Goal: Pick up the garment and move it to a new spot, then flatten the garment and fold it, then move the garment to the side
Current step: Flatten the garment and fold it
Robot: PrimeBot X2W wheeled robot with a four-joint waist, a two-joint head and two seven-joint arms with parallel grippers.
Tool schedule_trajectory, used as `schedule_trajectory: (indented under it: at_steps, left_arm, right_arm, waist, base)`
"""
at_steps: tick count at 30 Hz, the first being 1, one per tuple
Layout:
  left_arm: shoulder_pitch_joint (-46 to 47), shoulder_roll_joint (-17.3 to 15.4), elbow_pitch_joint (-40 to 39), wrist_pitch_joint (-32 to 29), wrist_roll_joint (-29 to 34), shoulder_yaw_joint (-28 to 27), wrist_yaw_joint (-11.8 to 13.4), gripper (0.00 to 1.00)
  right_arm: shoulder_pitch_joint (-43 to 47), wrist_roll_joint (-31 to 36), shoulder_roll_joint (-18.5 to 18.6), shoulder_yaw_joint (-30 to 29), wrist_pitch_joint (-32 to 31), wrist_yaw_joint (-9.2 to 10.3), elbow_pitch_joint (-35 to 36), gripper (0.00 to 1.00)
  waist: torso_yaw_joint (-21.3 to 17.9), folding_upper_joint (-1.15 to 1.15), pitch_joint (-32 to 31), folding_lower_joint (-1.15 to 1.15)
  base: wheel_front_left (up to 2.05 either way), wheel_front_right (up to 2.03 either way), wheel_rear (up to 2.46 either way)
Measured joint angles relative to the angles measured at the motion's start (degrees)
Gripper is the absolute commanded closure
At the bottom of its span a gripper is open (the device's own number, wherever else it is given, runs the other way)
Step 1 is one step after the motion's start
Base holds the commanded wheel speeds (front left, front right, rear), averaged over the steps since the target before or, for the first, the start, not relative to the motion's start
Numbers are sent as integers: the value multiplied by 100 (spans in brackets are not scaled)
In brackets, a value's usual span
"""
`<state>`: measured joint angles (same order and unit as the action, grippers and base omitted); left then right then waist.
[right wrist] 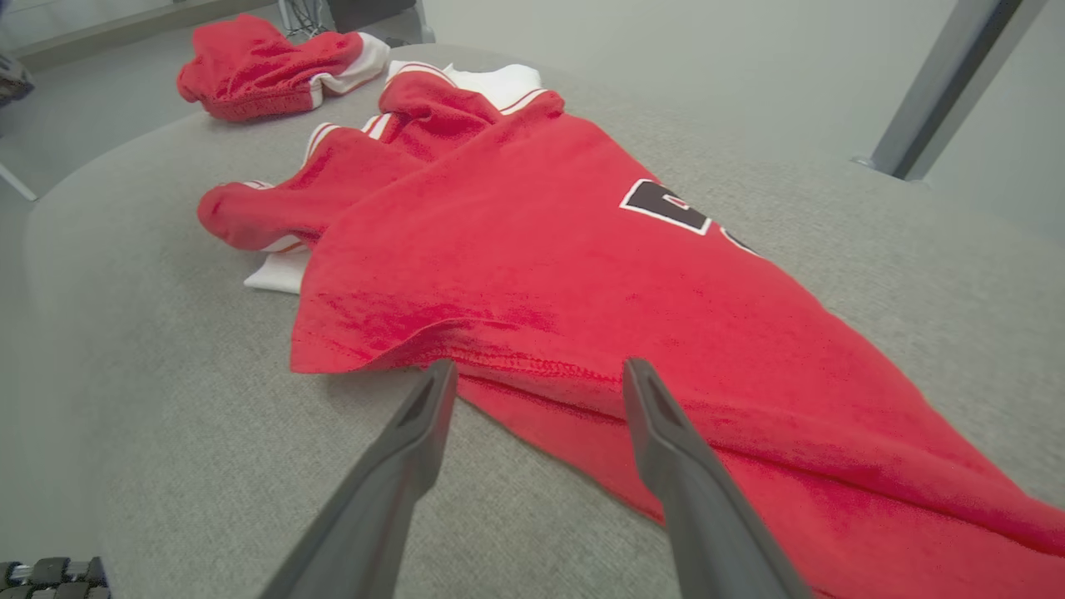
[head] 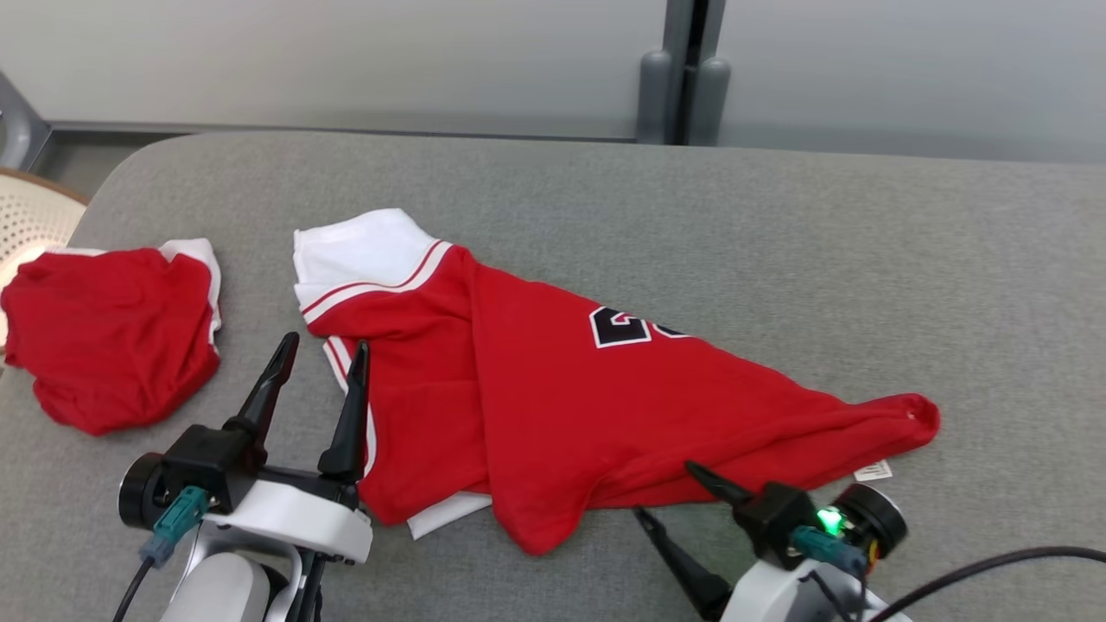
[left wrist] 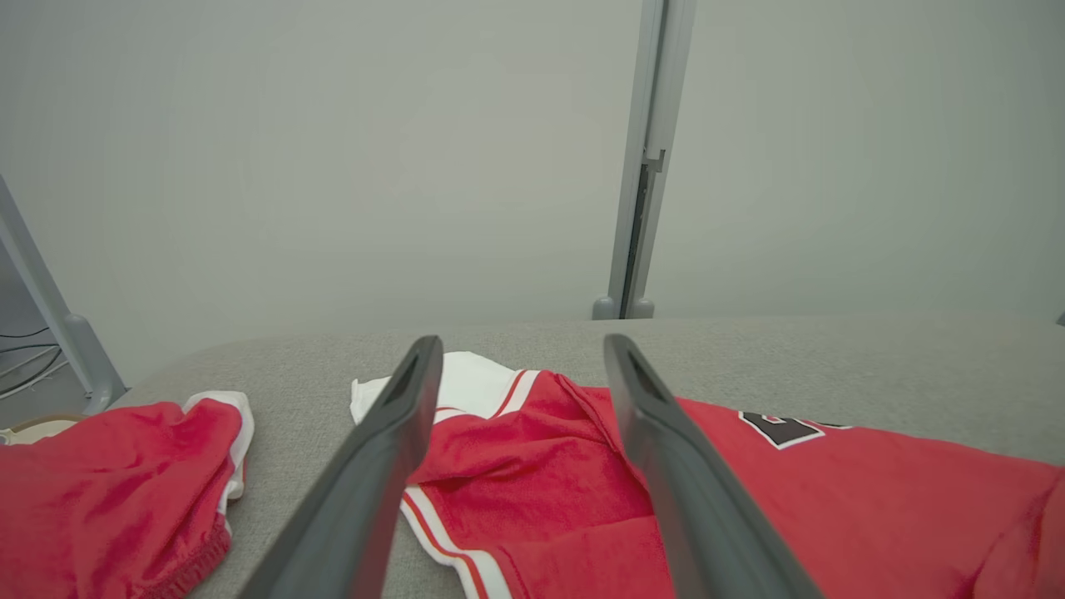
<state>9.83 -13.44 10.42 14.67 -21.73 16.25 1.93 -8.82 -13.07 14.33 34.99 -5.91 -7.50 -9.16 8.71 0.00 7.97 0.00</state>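
Note:
The garment (head: 562, 389), a red jersey with white trim and a black number, lies rumpled and partly folded over itself in the middle of the grey table (head: 778, 225). My left gripper (head: 325, 345) stands open at the jersey's left edge, over the white-striped sleeve, with nothing between its fingers. In the left wrist view the gripper (left wrist: 522, 343) points along the garment (left wrist: 832, 491). My right gripper (head: 664, 489) is open just in front of the jersey's near hem. The right wrist view shows that gripper (right wrist: 541, 366) empty, its tips at the hem of the garment (right wrist: 541, 249).
A second red garment (head: 112, 328) lies bunched at the table's left end, also seen as a red heap (left wrist: 108, 482) beside the left fingers. A white perforated basket (head: 26, 216) stands past the left edge. A grey post (head: 683, 69) rises behind the table.

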Motion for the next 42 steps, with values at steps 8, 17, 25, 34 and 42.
schedule_trajectory:
  at_steps: [8, 17, 25, 34, 42]
  left_arm:
    - [285, 167, 201, 23, 55, 33, -124, 0]
    - [359, 257, 285, 32, 170, -98, -209, 0]
    - [356, 258, 313, 32, 291, -226, -247, 0]
    - [480, 313, 282, 33, 403, -243, -346, 0]
    - [629, 358, 259, 33, 489, -247, -447, 0]
  right_arm:
    - [-966, 0, 205, 1024, -7, -1, -724, 0]
    - [-1278, -197, 238, 1082, 254, -1, -1063, 100]
    - [-1233, -278, 129, -96, 621, -1, -1000, 100]
    - [-1385, -188, 94, -2353, 838, -1, -1265, 100]
    - [-2025, -132, 258, -3405, 1076, -1, -1848, 92]
  waist:
    - [290, 0, 330, 0]
    - [321, 0, 433, 0]
    - [93, 0, 390, 0]
    - [-11, 0, 559, 0]
    - [30, 0, 876, 0]
  base:
    - [0, 0, 0]
    - [0, 0, 0]
    - [0, 0, 0]
    - [0, 0, 0]
    - [0, 0, 0]
